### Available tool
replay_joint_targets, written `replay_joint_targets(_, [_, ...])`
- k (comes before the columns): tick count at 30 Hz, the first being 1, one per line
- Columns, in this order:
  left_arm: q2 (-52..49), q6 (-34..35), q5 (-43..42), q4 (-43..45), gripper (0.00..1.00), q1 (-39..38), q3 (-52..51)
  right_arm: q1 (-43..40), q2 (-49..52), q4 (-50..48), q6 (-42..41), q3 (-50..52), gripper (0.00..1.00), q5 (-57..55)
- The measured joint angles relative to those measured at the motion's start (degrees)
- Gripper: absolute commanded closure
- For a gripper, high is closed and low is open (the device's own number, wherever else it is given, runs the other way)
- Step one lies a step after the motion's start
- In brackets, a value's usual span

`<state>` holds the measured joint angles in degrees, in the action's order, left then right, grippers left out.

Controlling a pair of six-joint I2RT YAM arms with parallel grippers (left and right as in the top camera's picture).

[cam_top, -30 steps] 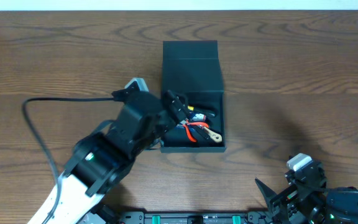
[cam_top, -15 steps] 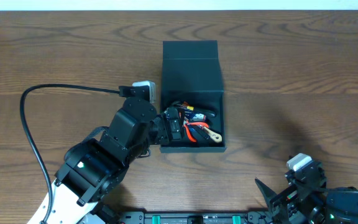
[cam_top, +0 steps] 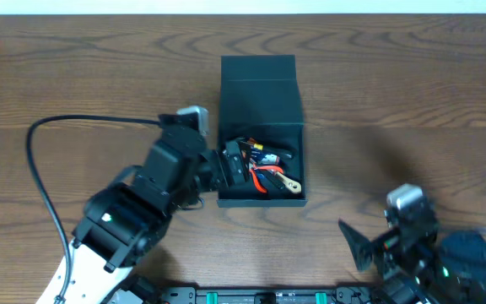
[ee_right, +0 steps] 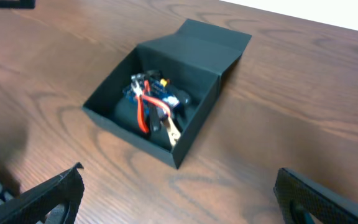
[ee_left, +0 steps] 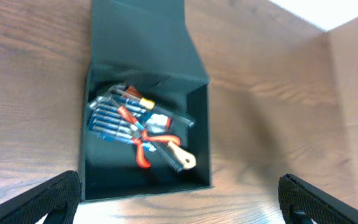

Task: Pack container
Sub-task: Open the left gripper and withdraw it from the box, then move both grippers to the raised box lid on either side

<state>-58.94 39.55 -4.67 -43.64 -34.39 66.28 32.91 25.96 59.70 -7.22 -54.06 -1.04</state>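
A wooden desk (cam_top: 412,84) carries the dark container (cam_top: 260,201), its lid flap open on the far side, so its length runs front to back. The left fingers (ee_left: 42,202), spread wide and empty, hover at the container's left wall. The right fingers (ee_right: 42,196), also spread, sit well off its near-right. Red-handled pliers (ee_left: 143,146) and a blue packet (ee_left: 107,118) lie inside the container, with bare desk all around it.

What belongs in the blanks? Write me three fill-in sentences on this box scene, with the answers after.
The container has its flap lid ____.
The red-handled tool lies ____ the container.
The gripper nearest the container belongs to the ____ arm.
Answers: open; inside; left.
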Motion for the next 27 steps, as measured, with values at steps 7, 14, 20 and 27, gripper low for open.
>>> replay_joint_targets(7, [-0.4,1.1,-6.7,5.7,0.04,10.3,1.6,0.0,17.7,-2.2,-1.0,-14.1,0.01,-5.7])
replay_joint_targets(14, [-3.4,1.2,-8.5,5.5,0.03,14.7,1.6,0.0,29.5,-7.3,-1.3,-16.2,0.01,-7.4])
replay_joint_targets(20, [-7.3,1.7,-4.1,8.8,0.61,17.4,1.6,-4.1,38.9,-15.7,-2.8,-16.3,0.37,-7.3])
replay_joint_targets(27, [-19.6,1.8,-11.5,16.6,0.94,28.7,1.7,-18.5,54.7,-20.9,-10.1,-16.7,0.99,3.6])
